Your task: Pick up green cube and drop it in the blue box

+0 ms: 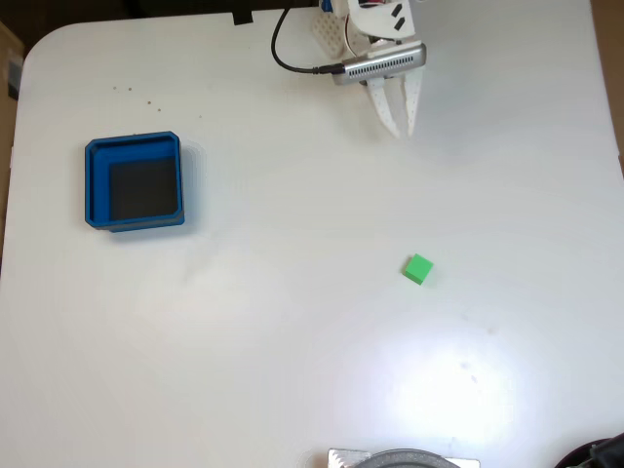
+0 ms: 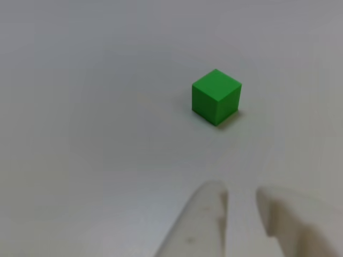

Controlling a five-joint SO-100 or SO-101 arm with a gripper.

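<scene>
Hovering pincer, slightly parted, empty, well apart from green cube

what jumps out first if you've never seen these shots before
The bright green cube sits alone on the white table, right of centre in the fixed view. The blue box stands far off at the left, and the white gripper hangs near the top edge, apart from both.

1. Table: smooth white top, semi-gloss; bright light glare toward 5 o'clock in the fixed view.
2. Green cube: plastic look, matt, plain faces.
3. Blue box: plastic look, satin walls; floor dark and matt.
4. Gripper: white plastic fingers, slightly rough, faintly scuffed.
5. Grey ribbed metallic-looking block at 12 o'clock.
</scene>
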